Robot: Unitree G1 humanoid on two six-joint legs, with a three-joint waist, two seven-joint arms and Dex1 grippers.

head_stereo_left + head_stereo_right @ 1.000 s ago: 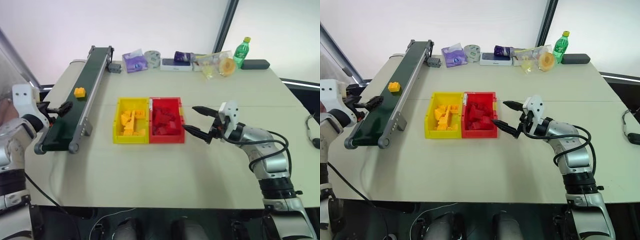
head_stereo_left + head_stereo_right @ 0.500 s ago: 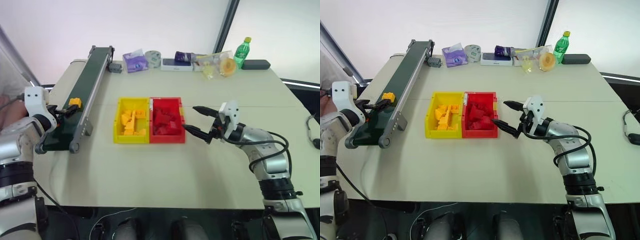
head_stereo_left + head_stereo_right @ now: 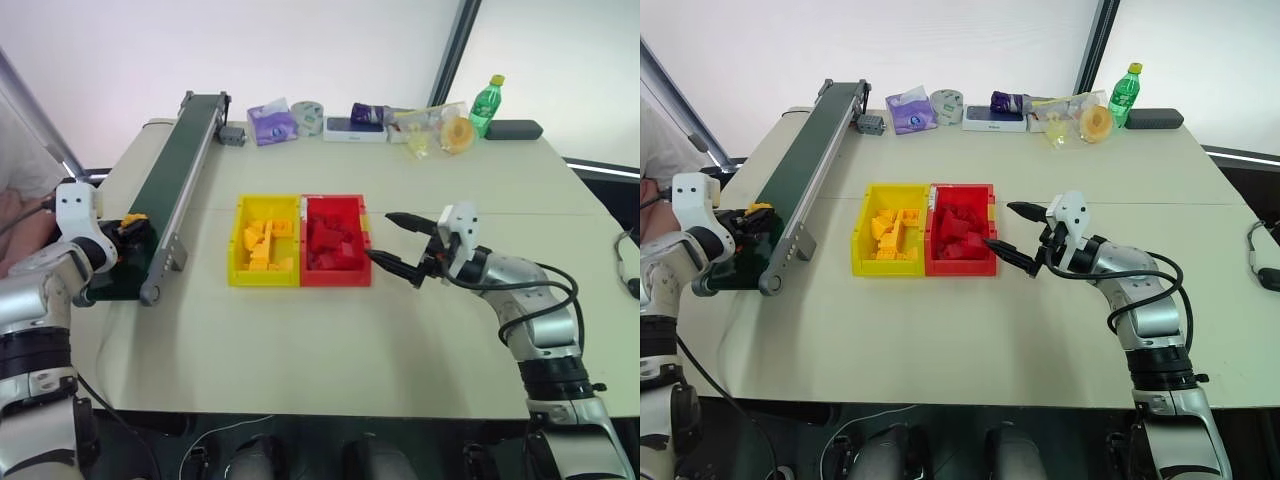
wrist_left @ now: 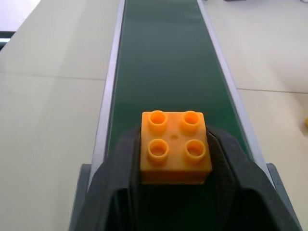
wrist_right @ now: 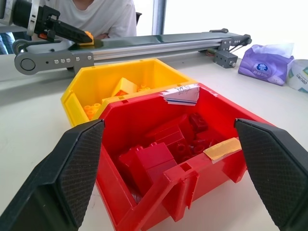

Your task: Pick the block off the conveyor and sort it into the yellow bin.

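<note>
The conveyor [image 3: 170, 190] runs along the table's [image 3: 330, 330] left side, from the near left edge back toward the far end. The block [image 4: 175, 146] sits over its near end, between the left gripper's [image 4: 176, 159] fingers. Right of the conveyor, mid-table, stands the bin [image 3: 262, 243], bricks heaped inside, with a second tray [image 3: 334, 242] joined to its right side. The right gripper [image 3: 392, 243] hovers just right of that tray. Along the far edge lie a tissue pack [image 3: 268, 123], a bottle [image 3: 484, 103] and what may be small packets.
</note>
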